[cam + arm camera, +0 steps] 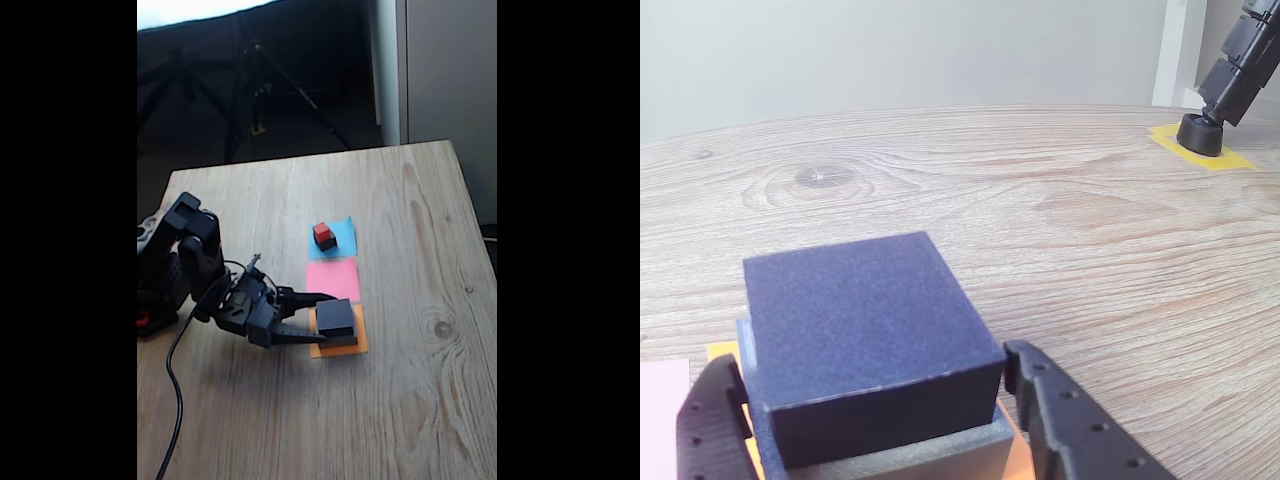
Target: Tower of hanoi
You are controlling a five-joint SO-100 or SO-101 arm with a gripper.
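We've got the gripper (875,420) w/ jaws spread either side of the medium black block (868,335), not yet pinching. It sits on the grey block (337,338) on the orange paper (338,347). Red cube (321,231) on small black cube (326,242) sit on blue paper (343,237). Prob. halfway; pink paper (333,278) bare.

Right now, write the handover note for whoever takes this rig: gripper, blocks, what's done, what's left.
Gripper: open, one finger either side of the medium black block, not clamped.
Medium black block sits on the large grey block, both on the orange paper square.
Tiny red cube is on the small black cube, on the blue paper square.
Pink paper square: bare.
Done: two smallest moved off.
Left: medium and grey blocks, then restack.
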